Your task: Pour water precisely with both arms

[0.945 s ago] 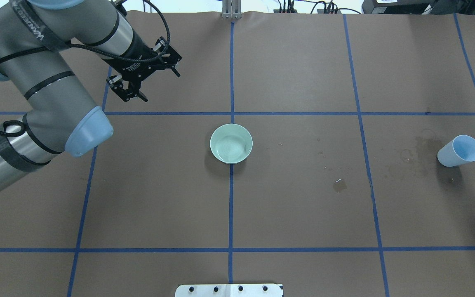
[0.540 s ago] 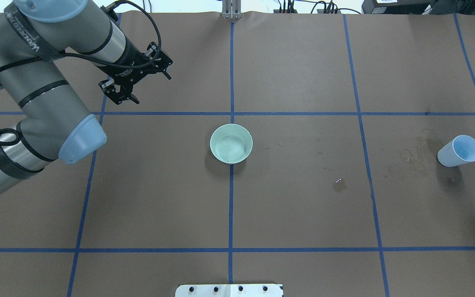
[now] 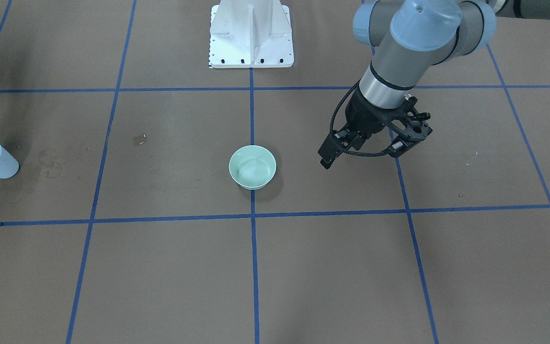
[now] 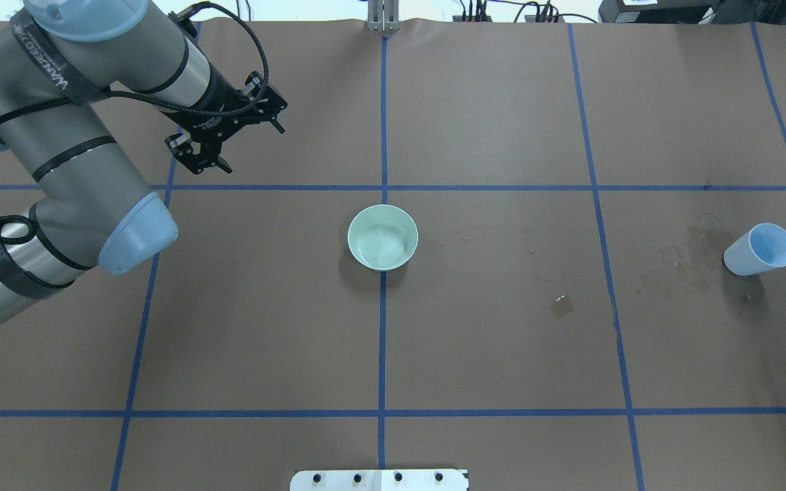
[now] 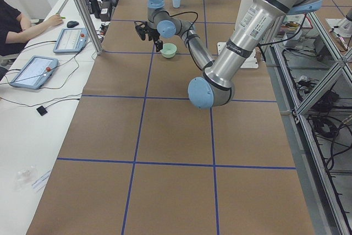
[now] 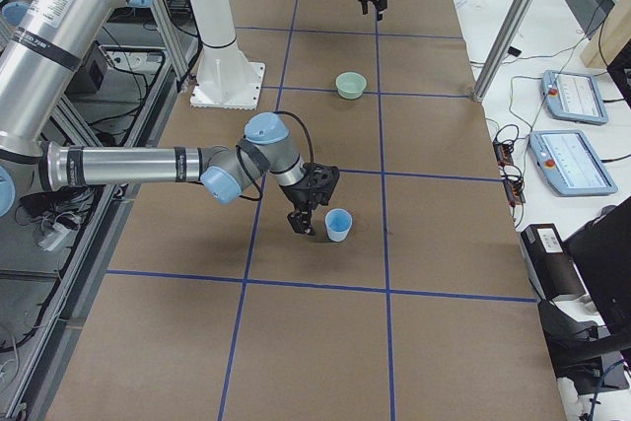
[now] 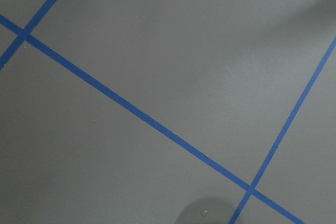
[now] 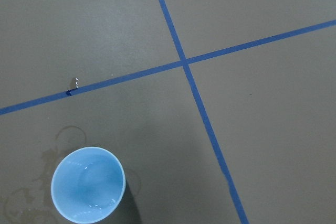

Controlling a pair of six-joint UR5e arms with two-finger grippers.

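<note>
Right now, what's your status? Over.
Left gripper open, empty. Right gripper beside blue cup, state unclear. Water in green bowl. Small puddle between bowl and cup.

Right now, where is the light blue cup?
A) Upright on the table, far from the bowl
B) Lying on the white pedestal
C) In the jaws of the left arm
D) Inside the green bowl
A: the light blue cup stands upright on the table, well apart from the green bowl, and the jaws of the left arm hold nothing.

I see the bowl (image 4: 383, 237) from overhead, steeply from opposite, and distantly from either end; wrist cameras look down close at the table (image 7: 157, 51).
</note>
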